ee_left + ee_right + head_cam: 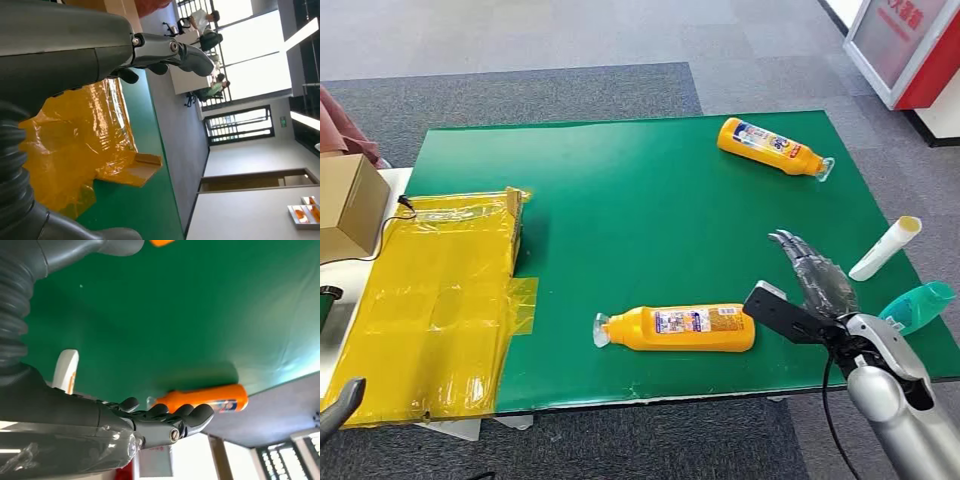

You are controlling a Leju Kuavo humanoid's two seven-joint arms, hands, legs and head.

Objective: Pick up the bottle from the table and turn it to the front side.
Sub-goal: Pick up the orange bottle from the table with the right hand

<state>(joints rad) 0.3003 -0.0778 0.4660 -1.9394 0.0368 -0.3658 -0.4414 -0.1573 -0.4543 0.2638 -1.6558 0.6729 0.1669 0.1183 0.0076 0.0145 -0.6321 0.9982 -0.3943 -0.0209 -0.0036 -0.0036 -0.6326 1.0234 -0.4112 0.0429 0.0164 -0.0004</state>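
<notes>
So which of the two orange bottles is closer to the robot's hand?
The near orange bottle, lying by the table's front edge with its cap pointing left; the right hand is open just beside its base. The far orange bottle lies near the back edge.

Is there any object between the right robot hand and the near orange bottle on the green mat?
Nothing visible. The right robot hand hovers just beside the base of the near orange bottle, with bare green mat between them.
</notes>
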